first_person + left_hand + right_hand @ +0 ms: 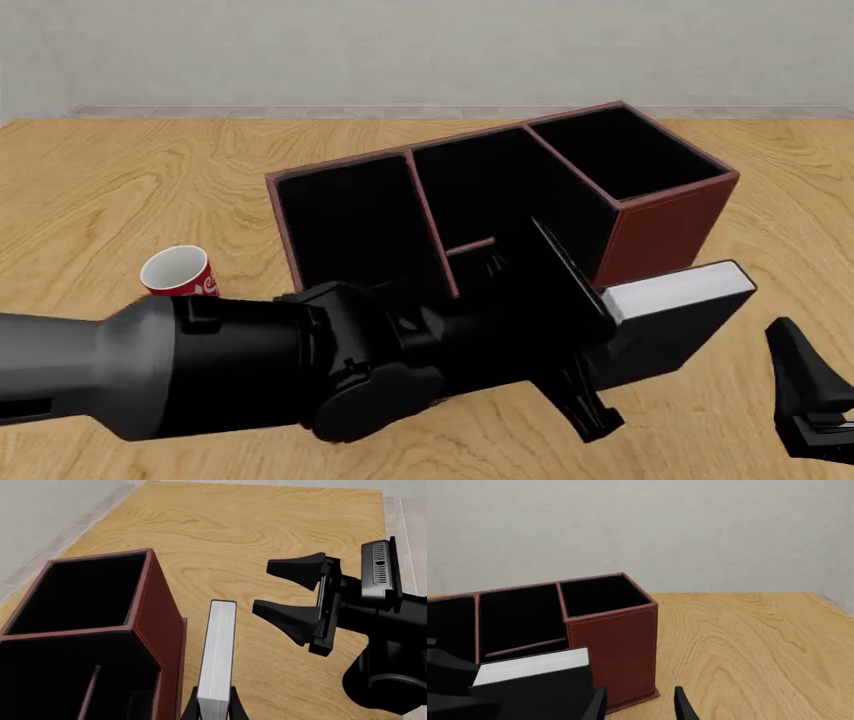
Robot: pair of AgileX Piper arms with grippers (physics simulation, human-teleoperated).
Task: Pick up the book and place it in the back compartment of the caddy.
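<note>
My left gripper point(603, 335) is shut on the black book point(674, 296), white page block up. The book point(219, 650) hangs just outside the reddish-brown caddy point(667, 215), beside the near wall of its tall end cell, with its top below that cell's rim. The caddy's short cross divider point(469, 245) shows in the middle section. The back compartment point(540, 653) on its near side is mostly hidden by my left arm and the book point(534, 669). My right gripper point(807, 390) stands open to the right of the book, holding nothing; its fingertips point(682, 705) point at the caddy point(614, 630).
A red patterned mug point(178, 272) stands on the wooden table point(120, 190) left of the caddy, close to my left arm. A grey wall runs along the table's far edge. Bare wood lies right of the caddy.
</note>
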